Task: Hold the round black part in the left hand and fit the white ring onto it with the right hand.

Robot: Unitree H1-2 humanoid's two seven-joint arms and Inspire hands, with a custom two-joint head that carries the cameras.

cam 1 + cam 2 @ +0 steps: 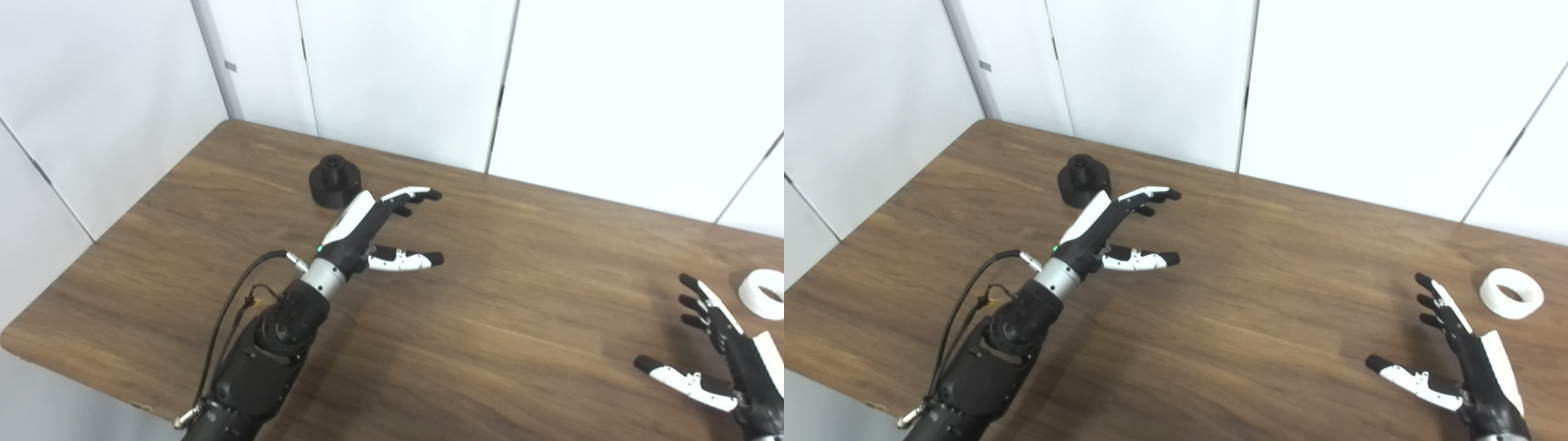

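Note:
The round black part stands on the wooden table toward the far left, a short hub on top. My left hand hovers open just to its right and nearer me, fingers spread, holding nothing. The white ring lies flat on the table at the far right. My right hand is open at the lower right, fingers apart, a little short of the ring and not touching it.
White wall panels rise behind the table's far edge and along its left side. A cable loops beside the left forearm. Bare wood lies between the two hands.

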